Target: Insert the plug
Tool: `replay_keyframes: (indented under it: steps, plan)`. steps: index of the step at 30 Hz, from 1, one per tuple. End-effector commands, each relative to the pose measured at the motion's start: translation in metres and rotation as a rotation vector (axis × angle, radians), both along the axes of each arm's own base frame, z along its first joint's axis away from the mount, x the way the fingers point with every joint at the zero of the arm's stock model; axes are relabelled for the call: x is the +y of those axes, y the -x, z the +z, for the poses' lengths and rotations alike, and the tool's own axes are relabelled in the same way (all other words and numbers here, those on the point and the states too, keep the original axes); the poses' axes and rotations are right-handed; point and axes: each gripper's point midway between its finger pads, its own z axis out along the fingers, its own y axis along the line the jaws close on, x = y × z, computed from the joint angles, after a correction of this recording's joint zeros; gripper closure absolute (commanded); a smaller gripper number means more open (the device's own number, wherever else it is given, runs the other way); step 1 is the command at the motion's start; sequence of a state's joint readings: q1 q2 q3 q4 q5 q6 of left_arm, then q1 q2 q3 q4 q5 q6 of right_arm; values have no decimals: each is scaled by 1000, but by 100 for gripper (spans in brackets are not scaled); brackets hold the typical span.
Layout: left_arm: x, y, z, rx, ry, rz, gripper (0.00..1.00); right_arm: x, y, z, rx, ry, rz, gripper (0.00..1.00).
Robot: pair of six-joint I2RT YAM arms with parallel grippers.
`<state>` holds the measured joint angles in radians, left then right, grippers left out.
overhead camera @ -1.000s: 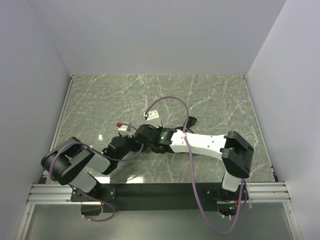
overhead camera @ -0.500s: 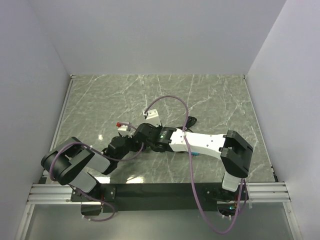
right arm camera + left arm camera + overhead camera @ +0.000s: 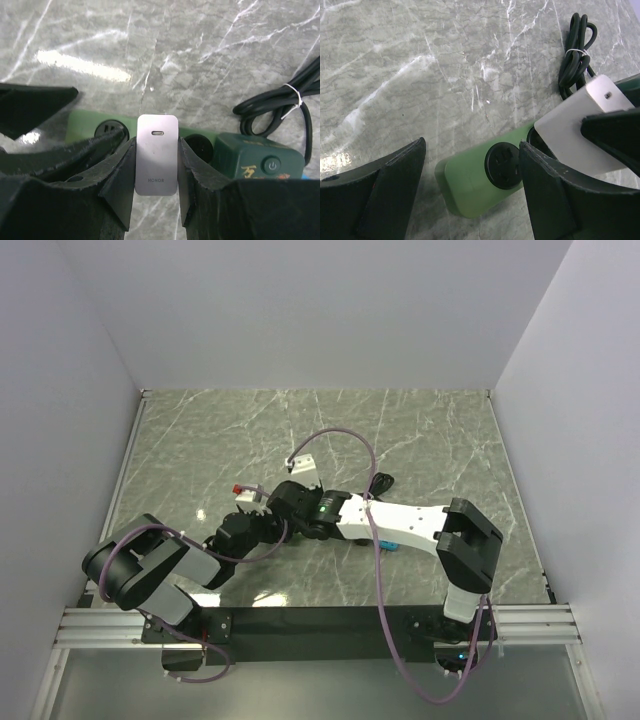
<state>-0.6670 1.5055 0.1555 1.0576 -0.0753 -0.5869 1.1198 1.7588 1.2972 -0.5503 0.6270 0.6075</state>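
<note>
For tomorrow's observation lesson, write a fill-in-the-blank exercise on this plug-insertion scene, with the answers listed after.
1. The right end effector is shut on a charger marked with the brand name ____.
2. The power strip is coloured ____.
3. The coiled black cable is bound by a ____ tie.
4. The left end effector has its jaws ____ at the strip's end.
Missing words: HONOR; green; white; open.
</note>
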Motion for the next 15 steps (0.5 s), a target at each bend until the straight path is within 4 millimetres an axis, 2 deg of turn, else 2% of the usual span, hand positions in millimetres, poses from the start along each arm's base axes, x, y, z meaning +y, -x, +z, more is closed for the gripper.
replay_keyframes:
  steps: [1,9,15]
  plan:
    - [-5,-5,13,-49,27,-14,20,2,19,-41,143,26,21,100]
    - [-6,-3,7,-35,26,-21,30,-16,32,-53,188,26,-43,100]
    - [-6,-2,3,-25,21,-23,35,-18,44,-57,203,25,-57,100]
